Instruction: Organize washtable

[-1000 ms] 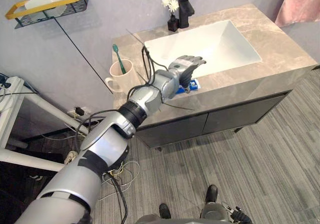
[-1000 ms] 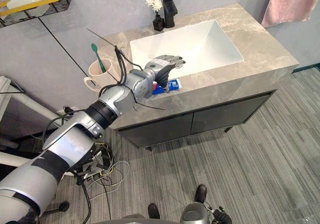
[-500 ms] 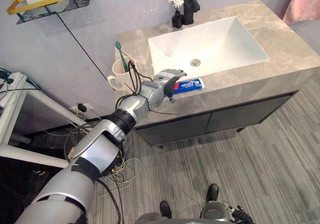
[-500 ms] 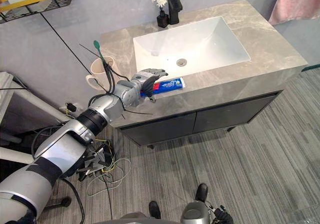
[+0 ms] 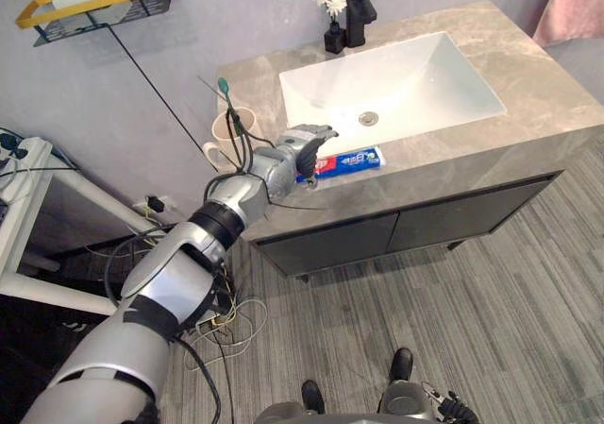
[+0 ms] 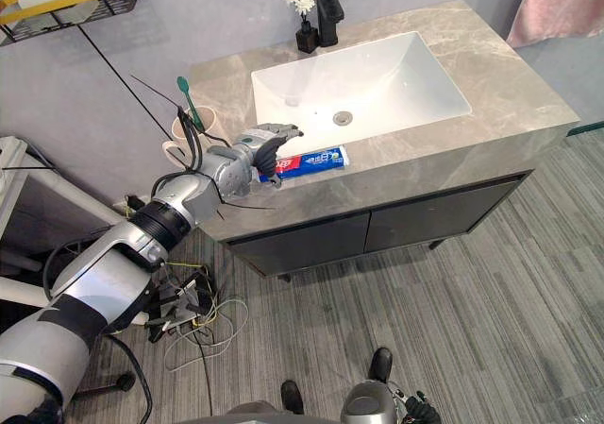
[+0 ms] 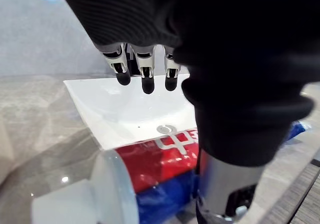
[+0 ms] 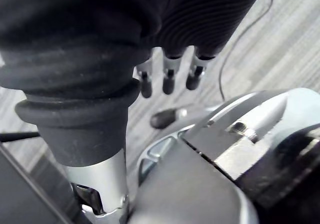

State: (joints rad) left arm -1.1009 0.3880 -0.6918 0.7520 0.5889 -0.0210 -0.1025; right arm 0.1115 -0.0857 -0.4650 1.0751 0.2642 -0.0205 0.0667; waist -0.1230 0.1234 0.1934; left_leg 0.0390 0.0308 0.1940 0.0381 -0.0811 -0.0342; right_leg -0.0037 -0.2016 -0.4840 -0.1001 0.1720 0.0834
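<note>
The toothpaste tube (image 5: pixel 351 161) lay lengthwise along the counter's (image 5: pixel 528 93) front edge, cap toward the cup (image 5: pixel 224 135). The left hand (image 5: pixel 302 146) hovered over its cap end, fingers straight, gripping nothing. The right hand (image 8: pixel 168 79) hung relaxed, empty.

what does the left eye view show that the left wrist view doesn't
The left eye view adds the cup holding a green toothbrush, the black faucet, the flower vase and the wall shelf. The left wrist view adds a close look at the white cap on the toothpaste tube. Both share the left hand, open above that tube's cap end, and the white sink with its drain.
</note>
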